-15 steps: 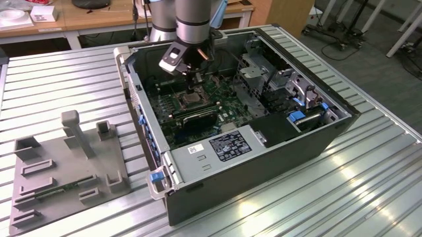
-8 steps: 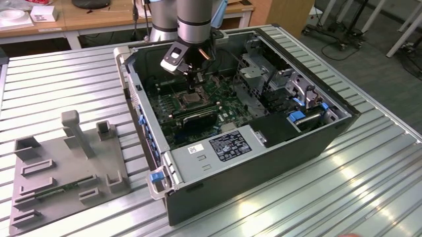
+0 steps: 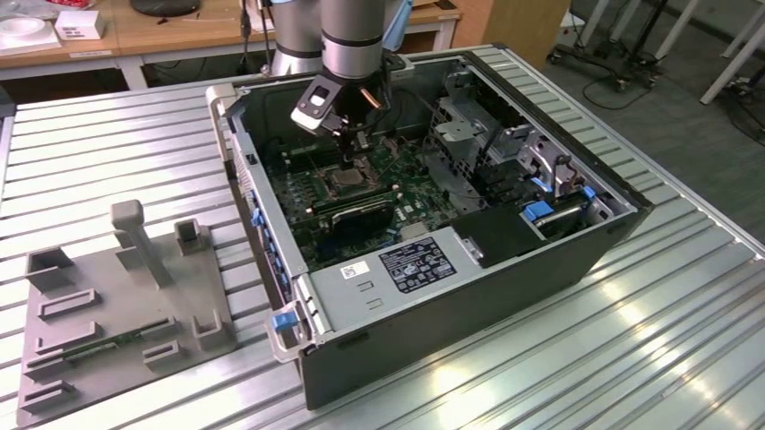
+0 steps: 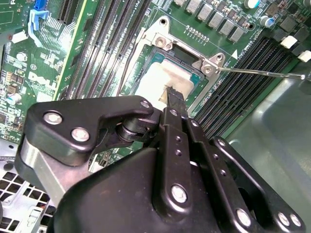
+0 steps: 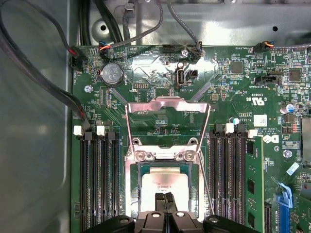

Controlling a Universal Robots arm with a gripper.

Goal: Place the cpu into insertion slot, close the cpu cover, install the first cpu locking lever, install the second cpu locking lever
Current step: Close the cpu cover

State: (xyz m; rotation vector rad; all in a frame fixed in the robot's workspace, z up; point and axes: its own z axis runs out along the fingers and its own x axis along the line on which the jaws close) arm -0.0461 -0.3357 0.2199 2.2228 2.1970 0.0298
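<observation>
Ribbed silver metal forms the table (image 3: 120,152), and on it stands an open computer case (image 3: 478,296), with a grey plastic fixture (image 3: 120,305) well apart from it, toward the exterior view's left. The arm reaches down into the case and the end effector (image 3: 348,161) hangs over the green motherboard (image 5: 233,97).

In both wrist views the end effector (image 5: 165,198) is clenched: its two black fingertips (image 4: 171,94) meet and nothing is between them. Directly under the tips lies the cpu (image 5: 167,180), flat and square inside the insertion slot (image 5: 131,189). I cannot tell if the tips touch its pale top or stop just above it.

The cpu cover (image 5: 167,102) is still open. It stands up from its hinge just beyond the fingertips, and its cut-out centre shows the board behind it. One thin locking lever (image 4: 262,73) sticks out free beside the slot, on the side of the nearer memory slots (image 5: 99,184); it is not hooked.

My judgement is that the first step is finished or nearly finished, because the chip seems seated evenly, and that closing the cover is now the step in hand. That move would call for the end effector to come free of the chip, go behind the raised frame and push it over gently, without catching the loose lever.
</observation>
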